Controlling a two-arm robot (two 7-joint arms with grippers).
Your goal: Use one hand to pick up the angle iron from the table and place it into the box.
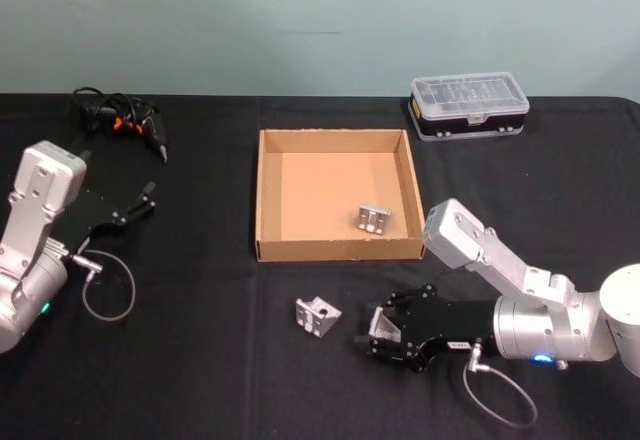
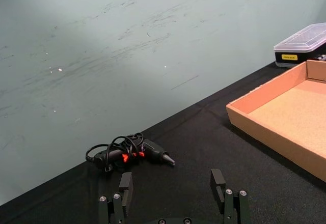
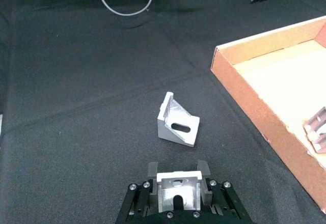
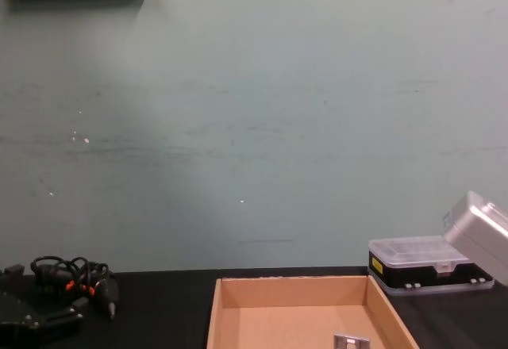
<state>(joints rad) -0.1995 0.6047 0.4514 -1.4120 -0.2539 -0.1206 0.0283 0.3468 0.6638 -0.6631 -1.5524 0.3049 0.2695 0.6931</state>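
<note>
On the black table (image 1: 200, 360), dead centre, you've got the box (image 1: 335, 250) sitting open side up. My guess is the low walls and the middle spot are the whole point: either arm can drop a part in from above without much of a lift.

Your right gripper (image 1: 378, 328) is low over the table in front of the box's right corner, tilted partway over and pointing toward the robot's left. I'd say that's so the fingers come at the part from the side. The left gripper (image 1: 145, 200) is parked way off by the left edge, jaws wide apart with nothing between them, so this looks like a one-arm job.

A black case (image 1: 469, 107) and a corded tool (image 1: 125, 118) sit at the back, well out of the way.

Now the claw. The right one is clamped on an angle iron (image 3: 177, 187), pinched by its two side edges with the slotted face looking up at the wrist camera. The jaws are only as far apart as the bracket is wide.

A loose angle iron (image 3: 178, 122) stands on the table just ahead of the fingertips, not touching them. A boxed angle iron (image 1: 373, 219) lies inside, near the right wall.
</note>
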